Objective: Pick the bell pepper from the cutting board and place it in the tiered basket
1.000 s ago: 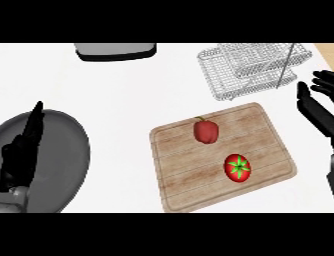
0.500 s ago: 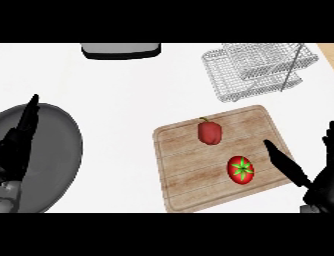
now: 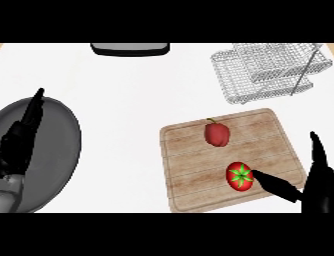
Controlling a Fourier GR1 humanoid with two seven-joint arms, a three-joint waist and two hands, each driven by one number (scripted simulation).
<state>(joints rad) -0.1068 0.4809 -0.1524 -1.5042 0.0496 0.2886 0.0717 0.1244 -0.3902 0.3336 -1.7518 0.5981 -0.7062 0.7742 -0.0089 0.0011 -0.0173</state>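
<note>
A red bell pepper (image 3: 216,134) with a short stem lies on the far half of the wooden cutting board (image 3: 192,190). A red tomato (image 3: 238,176) with a green star top sits nearer on the same board. My right hand (image 3: 319,194) is open at the board's near right corner, its thumb stretched toward the tomato and its tip close beside it, the fingers straight up. It is well short of the pepper. The wire tiered basket (image 3: 269,70) stands at the back right, beyond the board. My left hand (image 3: 16,145) rests open at the left.
A dark grey oval plate (image 3: 59,150) lies at the left under my left hand. A dark tray-like object (image 3: 129,48) sits at the counter's back edge. White counter stretches between the plate and the board.
My right hand came down from beside the basket to the board's near right corner, and its thumb now reaches the tomato's side. The left hand has barely moved.
</note>
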